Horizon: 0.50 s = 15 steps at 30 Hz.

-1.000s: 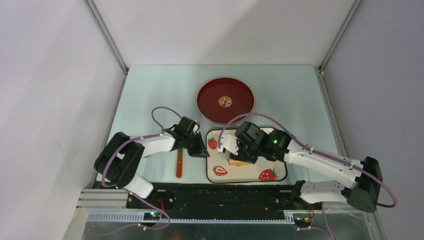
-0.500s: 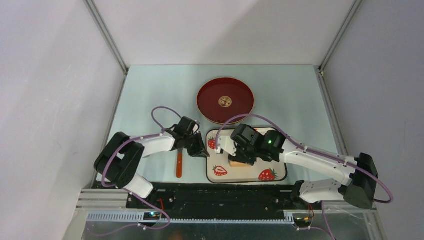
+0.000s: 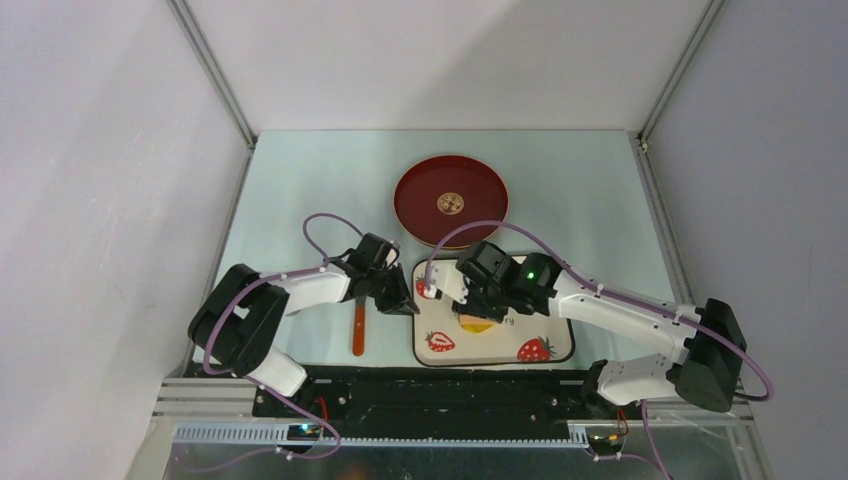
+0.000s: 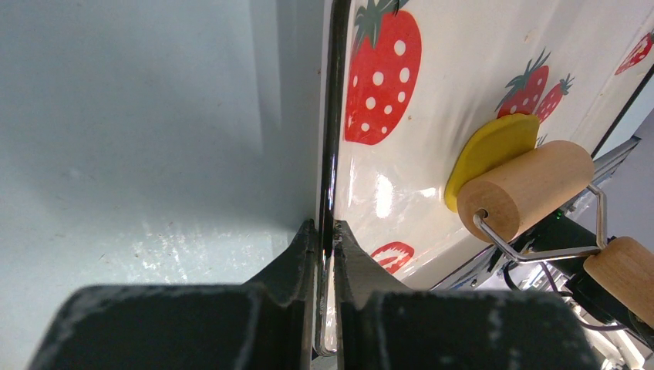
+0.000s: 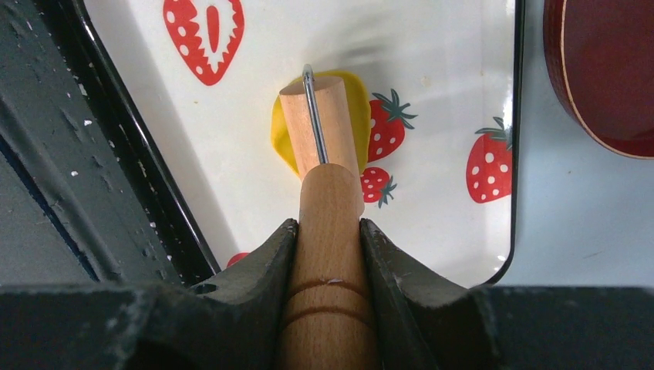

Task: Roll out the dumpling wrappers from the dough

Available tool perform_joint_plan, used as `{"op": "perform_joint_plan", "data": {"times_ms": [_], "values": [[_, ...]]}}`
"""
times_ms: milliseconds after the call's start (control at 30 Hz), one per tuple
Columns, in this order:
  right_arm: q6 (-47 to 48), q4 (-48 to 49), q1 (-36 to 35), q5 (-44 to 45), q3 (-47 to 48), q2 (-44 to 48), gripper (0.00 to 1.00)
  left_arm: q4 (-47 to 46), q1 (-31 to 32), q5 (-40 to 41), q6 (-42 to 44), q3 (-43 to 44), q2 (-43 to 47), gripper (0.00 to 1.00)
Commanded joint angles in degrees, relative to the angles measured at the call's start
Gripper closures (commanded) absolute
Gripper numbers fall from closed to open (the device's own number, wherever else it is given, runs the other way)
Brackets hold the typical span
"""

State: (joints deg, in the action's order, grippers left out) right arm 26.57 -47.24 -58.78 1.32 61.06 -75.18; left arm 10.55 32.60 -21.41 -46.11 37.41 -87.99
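The dough (image 5: 356, 104) is a flattened yellow patch on the strawberry-print tray (image 3: 490, 350), also seen from above (image 3: 476, 323) and from the left wrist (image 4: 493, 146). The wooden roller (image 5: 318, 123) lies across the dough, its right end overhanging it (image 4: 524, 189). My right gripper (image 5: 329, 227) is shut on the roller's wooden handle (image 5: 330, 254), above the tray's middle (image 3: 478, 303). At the tray's left side (image 3: 405, 303), my left gripper (image 4: 325, 231) is shut on the black rim (image 4: 332, 139). Dumpling wrappers are out of view.
A red round plate (image 3: 450, 200) with a gold emblem stands just beyond the tray, its edge near the tray's far corner (image 5: 601, 69). A red-orange stick tool (image 3: 358, 328) lies on the table left of the tray, under the left arm.
The right gripper has moved left and away from the bases, pushing the roller across the dough. Yellow dough now shows on the near side of the roller. The left arm has not moved.
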Motion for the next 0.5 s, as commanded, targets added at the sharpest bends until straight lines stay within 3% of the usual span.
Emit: {"op": "perform_joint_plan", "data": {"times_ms": [0,467], "values": [[0.38,-2.32,-1.96,-3.31,-1.43,-1.54,1.00,3.43,0.17,3.87,0.76,-0.86,-2.19,1.00],[-2.92,-0.38,-4.06,-9.57,-9.50,-0.61,1.00,3.40,0.18,3.92,0.76,-0.85,-2.19,1.00]]}}
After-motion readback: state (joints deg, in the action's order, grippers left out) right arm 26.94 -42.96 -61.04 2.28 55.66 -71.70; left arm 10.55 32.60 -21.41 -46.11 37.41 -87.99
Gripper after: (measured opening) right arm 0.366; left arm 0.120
